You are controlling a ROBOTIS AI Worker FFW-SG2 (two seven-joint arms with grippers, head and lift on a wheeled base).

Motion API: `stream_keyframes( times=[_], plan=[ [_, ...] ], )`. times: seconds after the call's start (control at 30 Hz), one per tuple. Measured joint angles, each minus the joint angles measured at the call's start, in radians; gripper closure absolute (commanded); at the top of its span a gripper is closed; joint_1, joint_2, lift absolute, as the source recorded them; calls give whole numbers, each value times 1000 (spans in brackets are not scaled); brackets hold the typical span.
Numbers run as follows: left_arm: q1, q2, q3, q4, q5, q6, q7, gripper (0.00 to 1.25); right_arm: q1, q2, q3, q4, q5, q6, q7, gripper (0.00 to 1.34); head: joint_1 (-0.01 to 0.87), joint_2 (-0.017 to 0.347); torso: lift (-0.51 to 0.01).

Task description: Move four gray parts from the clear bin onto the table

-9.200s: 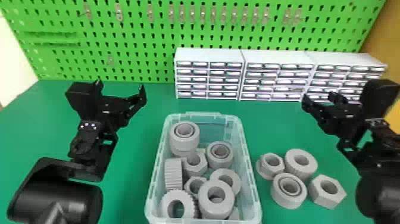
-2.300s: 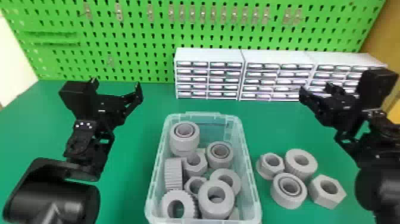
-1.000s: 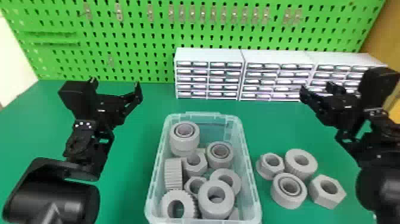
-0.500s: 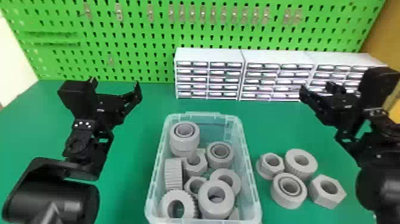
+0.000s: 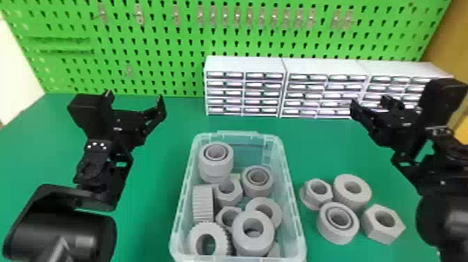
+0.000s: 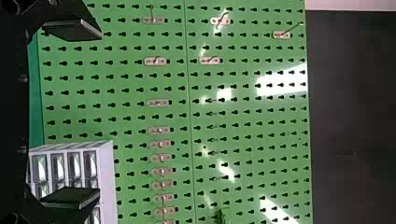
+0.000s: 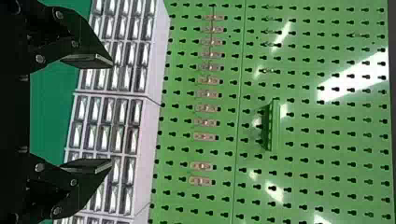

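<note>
Green table (image 5: 149, 167), with a green pegboard (image 5: 156, 62) rising behind it. Left gripper (image 5: 135, 99): released, its two fingers spread wide; held raised to the left of the bin, toward the pegboard. Right gripper (image 5: 369, 101): likewise released, fingers well apart; held raised on the right, with white drawer cabinets (image 5: 243, 64) behind it.

Between the two arms, on the table, clear bin (image 5: 299, 226) with a jumble of gray parts. Contents noted: a stacked round pair (image 5: 216, 169) at the far left corner; a bearing-like part (image 5: 257, 190) to its right; a ribbed part (image 5: 203, 205) on edge by the left wall; a toothed ring (image 5: 219, 240) and a thick plain ring (image 5: 252, 244) at the near end; hex nuts among them.

Right of the bin, four gray parts grouped on the table: flanged nut (image 5: 310, 198) nearest the bin, ribbed ring (image 5: 362, 191), bearing-like ring (image 5: 337, 235), hex nut (image 5: 381, 231) farthest right. Cabinets stand against the pegboard.
</note>
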Motion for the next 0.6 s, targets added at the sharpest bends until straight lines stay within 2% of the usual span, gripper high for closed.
stream_keyframes(
  times=[0.6],
  plan=[
    [-4,0,0,0,0,0,0,108,-6,-6,5,0,-5,0,-1,507,678,34,-50]
  ],
)
